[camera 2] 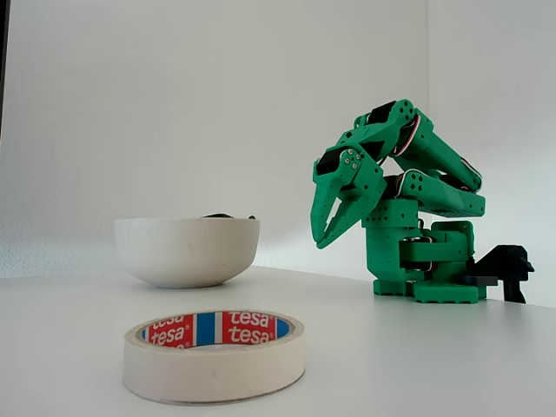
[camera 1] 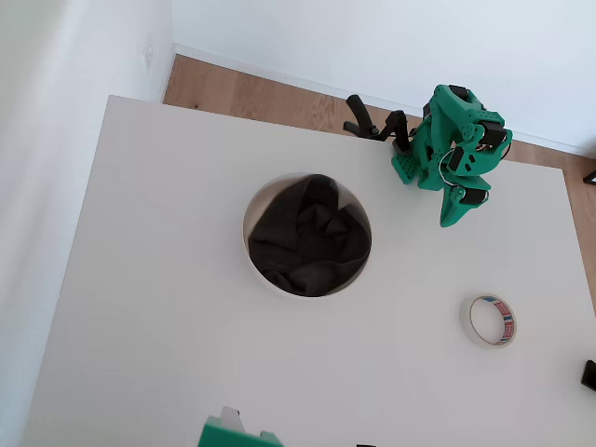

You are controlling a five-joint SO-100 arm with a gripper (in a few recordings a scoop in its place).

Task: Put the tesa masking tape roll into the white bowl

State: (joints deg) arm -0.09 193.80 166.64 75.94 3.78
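Note:
The tesa masking tape roll lies flat on the white table, a cream ring with a red and blue printed core. The white bowl stands near the table's middle, lined with a dark charcoal cloth. My green gripper hangs folded close to the arm's base at the table's far edge, fingertips together and pointing down, nothing between them. It is well apart from both the tape and the bowl.
The green arm base is clamped at the far edge with a black clamp. A green part pokes in at the near edge. A small dark object sits at the right edge.

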